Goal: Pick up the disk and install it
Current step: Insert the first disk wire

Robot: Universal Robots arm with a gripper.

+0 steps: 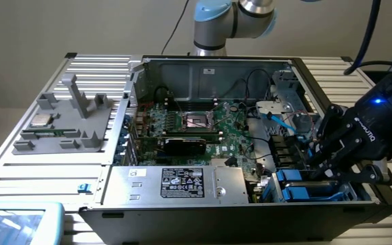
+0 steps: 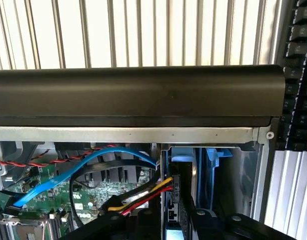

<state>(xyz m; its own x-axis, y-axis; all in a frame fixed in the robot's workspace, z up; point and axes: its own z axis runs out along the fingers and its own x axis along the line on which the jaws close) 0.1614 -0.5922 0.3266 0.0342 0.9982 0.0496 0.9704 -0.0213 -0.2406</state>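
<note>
claw at drive bay, disk in slot

my claw [image 1: 322, 171] hangs at lower right of the exterior view, over the drive bay of the open computer case [image 1: 216, 219]. it is part open, can't tell if it grips. the disk [image 1: 293, 176] stands on edge in the bay just beside it, probably so it slides in. the case sits on a slatted metal table [image 1: 19, 168], plain wall behind.

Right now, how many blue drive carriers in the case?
2 blue carriers, at the exterior view's right: one beside the gripper, one nearer the black case wall. The gripper may hide others.
</note>
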